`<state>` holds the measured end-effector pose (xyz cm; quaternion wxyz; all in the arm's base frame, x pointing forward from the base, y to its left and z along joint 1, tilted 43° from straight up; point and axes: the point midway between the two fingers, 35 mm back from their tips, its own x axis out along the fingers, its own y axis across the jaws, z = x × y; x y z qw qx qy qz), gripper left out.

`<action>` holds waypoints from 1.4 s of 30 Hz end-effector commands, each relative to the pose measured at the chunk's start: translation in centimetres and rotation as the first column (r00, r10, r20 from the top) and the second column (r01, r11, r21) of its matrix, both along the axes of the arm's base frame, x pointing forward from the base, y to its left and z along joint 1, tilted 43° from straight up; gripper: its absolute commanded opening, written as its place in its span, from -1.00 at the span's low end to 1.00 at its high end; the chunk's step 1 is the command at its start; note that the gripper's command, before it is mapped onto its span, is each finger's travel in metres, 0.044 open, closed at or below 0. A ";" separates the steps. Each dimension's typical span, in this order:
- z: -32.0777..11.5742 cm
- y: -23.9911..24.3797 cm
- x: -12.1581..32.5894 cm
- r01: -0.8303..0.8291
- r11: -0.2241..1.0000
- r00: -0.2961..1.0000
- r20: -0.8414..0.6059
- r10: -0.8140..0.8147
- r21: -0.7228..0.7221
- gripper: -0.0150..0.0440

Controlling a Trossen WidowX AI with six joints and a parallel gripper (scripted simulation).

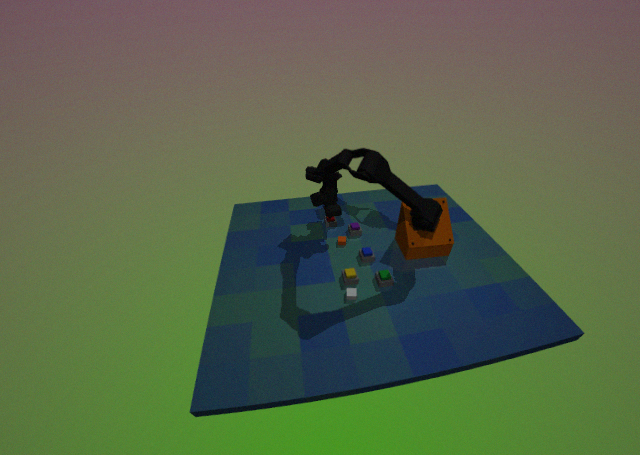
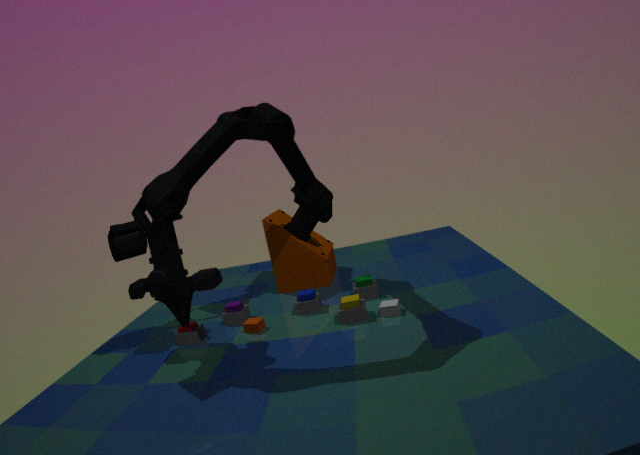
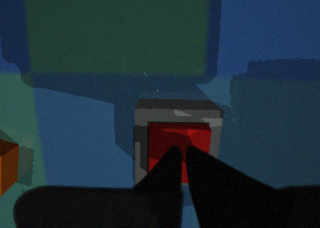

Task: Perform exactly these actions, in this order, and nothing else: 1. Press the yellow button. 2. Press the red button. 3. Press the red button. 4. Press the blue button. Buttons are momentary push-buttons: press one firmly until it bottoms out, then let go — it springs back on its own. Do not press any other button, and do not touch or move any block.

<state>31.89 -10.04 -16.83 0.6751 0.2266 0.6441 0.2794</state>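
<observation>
My gripper is shut and empty, pointing down, its tips at the top of the red button. The tips look in contact with the red cap; how far down the cap sits is hard to tell. The yellow button and the blue button stand on grey housings well away from the gripper, caps raised. Neither shows in the wrist view.
The purple button and orange block are nearest the red button. The green button and white block are near the yellow button. The orange arm base stands behind the blue button.
</observation>
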 end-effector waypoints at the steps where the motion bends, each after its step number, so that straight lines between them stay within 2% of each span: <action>1: 1.1 -1.0 -0.1 0.002 1.000 1.000 -0.003 -0.002 0.002 -0.42; 3: 2.3 -2.0 -0.2 0.005 1.000 1.000 -0.007 -0.005 0.006 -0.42; 9: 2.3 -2.0 -0.2 0.005 1.000 1.000 -0.007 -0.005 0.006 -0.42; 42: -0.1 0.2 -0.2 0.005 1.000 1.000 -0.006 -0.005 0.008 -0.42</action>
